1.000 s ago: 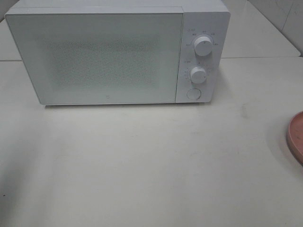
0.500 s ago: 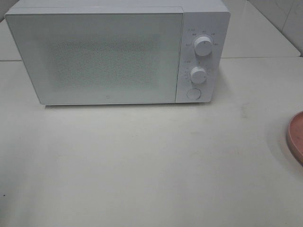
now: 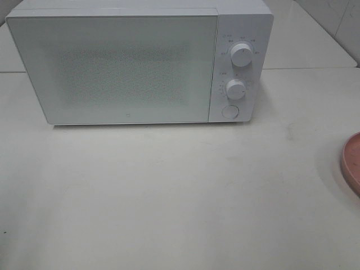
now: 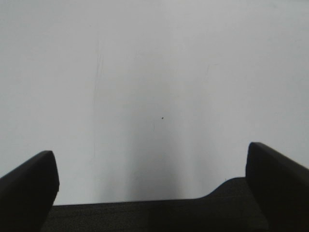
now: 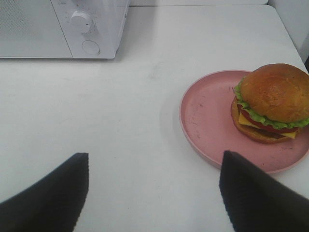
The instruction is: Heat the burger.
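The burger (image 5: pixel 271 103), with a golden-brown bun, green lettuce, cheese and a dark patty, sits on the far side of a round pink plate (image 5: pixel 212 121) in the right wrist view. In the high view only the plate's edge (image 3: pixel 351 163) shows at the right border, and the burger is out of view there. My right gripper (image 5: pixel 152 193) is open, above the table a short way from the plate. My left gripper (image 4: pixel 152 181) is open over bare white table. The white microwave (image 3: pixel 138 64) stands at the back with its door shut.
The microwave has two round knobs (image 3: pixel 241 54) and a round door button (image 3: pixel 229 111) on its right panel; a knob and the button also show in the right wrist view (image 5: pixel 91 47). A white table (image 3: pixel 169 197) spreads in front of it. A seam runs across the table behind the microwave.
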`<state>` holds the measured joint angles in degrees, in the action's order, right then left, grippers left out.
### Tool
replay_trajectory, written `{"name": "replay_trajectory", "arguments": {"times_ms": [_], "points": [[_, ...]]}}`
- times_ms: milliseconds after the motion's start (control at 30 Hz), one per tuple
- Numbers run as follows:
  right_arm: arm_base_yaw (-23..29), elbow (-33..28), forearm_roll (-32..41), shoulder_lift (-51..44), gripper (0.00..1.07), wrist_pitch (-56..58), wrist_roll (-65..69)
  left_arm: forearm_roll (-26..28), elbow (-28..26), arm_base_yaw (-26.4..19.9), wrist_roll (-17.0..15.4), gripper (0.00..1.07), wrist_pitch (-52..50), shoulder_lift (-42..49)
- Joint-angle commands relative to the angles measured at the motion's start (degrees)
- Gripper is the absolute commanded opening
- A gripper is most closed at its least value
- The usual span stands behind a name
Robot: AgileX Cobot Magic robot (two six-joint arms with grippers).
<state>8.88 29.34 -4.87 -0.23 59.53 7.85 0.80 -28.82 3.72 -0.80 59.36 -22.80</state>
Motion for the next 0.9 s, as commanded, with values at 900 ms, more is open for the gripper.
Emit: {"name": "replay_trajectory", "arguments": {"times_ms": [900], "points": [[-0.2, -0.1, -0.4, -1.3, 0.74, 0.1, 0.1, 3.9, 0.0, -10.7, 0.1, 0.98, -0.5, 24.3]]}}
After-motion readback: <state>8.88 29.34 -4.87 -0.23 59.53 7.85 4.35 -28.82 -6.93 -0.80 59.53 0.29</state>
